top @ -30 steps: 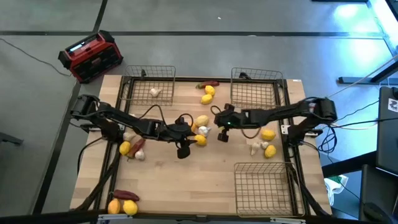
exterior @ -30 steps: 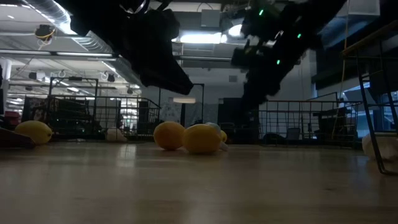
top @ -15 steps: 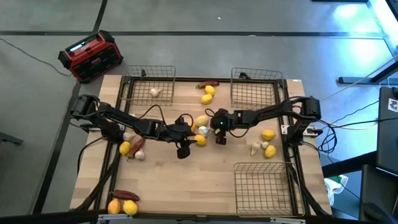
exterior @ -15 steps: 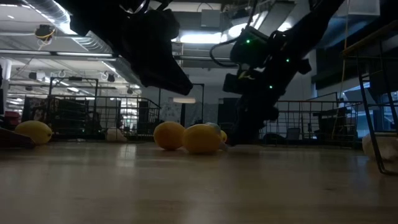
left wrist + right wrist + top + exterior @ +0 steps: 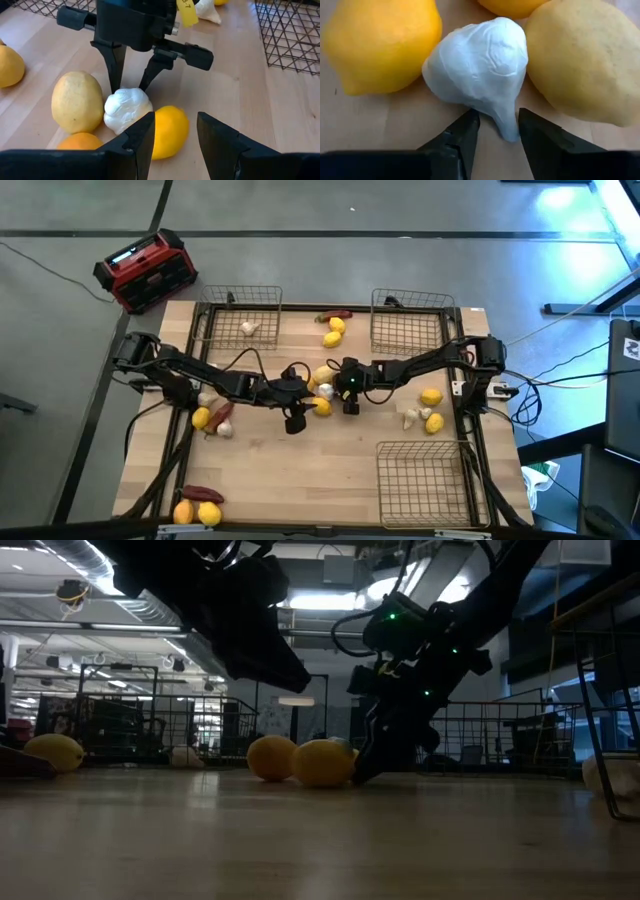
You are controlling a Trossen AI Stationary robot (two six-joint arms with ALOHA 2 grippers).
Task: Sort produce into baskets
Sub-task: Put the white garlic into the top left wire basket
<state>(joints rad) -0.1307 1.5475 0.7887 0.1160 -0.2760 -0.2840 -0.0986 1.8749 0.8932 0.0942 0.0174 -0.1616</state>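
The right hand, fingers parted narrowly, straddles the stem tip of a white garlic bulb lying mid-worktop between two lemons, while the left hand, partly open and empty, hovers over the nearer lemon.

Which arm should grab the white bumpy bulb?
Probably the right. The right gripper has its open jaws around the tip of the white knobbly garlic bulb, while the left gripper hangs open farther back.

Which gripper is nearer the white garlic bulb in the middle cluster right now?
Right. The right gripper is open with its tips astride the garlic bulb's stem; the left gripper is open, just short of it.
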